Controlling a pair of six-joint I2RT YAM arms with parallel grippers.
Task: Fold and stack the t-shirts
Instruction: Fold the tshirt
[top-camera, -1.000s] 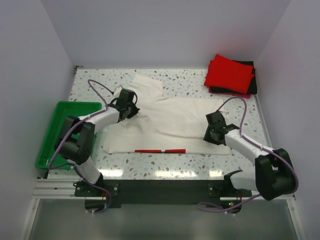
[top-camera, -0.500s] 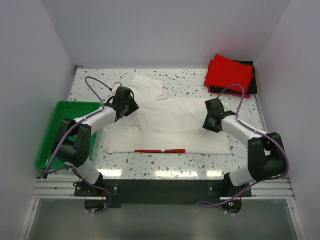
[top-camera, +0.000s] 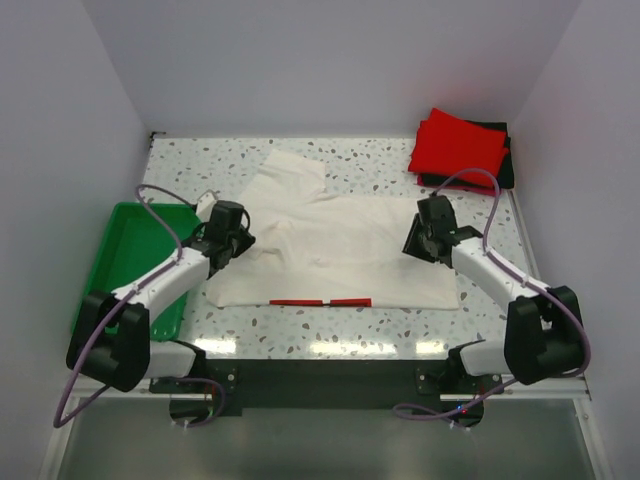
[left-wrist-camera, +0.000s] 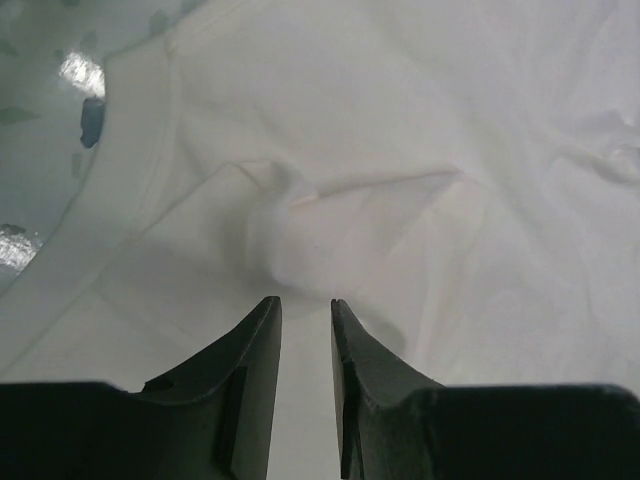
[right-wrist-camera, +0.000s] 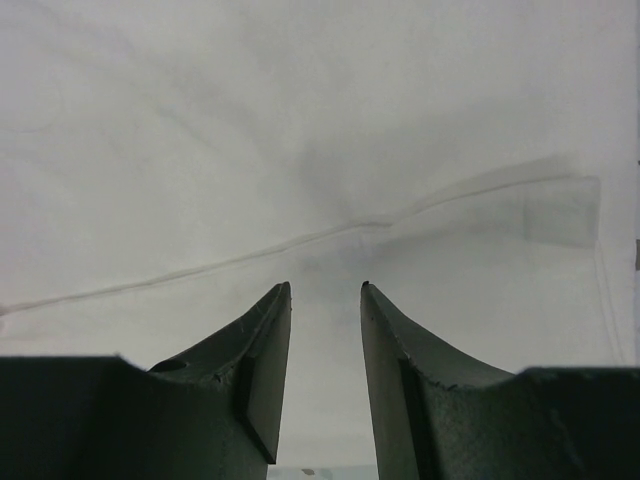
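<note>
Cream t-shirt (top-camera: 350, 240) spans the desk (top-camera: 380, 155) left to right. Left claw (left-wrist-camera: 303, 302) sits over its left end and right claw (right-wrist-camera: 325, 288) over its right. Both seem slightly parted and empty.

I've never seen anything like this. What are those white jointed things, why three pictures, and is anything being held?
Those are two robot arms bolted at the near edge of a speckled table. The wide picture comes from a fixed camera above and behind them. Each close-up comes from a small camera on one wrist; the dark prongs at the bottom are that arm's own fingers. The left end effector and the right end effector both point at a large cream shirt spread on the table. Each shows a gap with nothing in it, so nothing is held. In the far right corner a folded red shirt lies on a black shirt. A green tray sits at the left.
</note>
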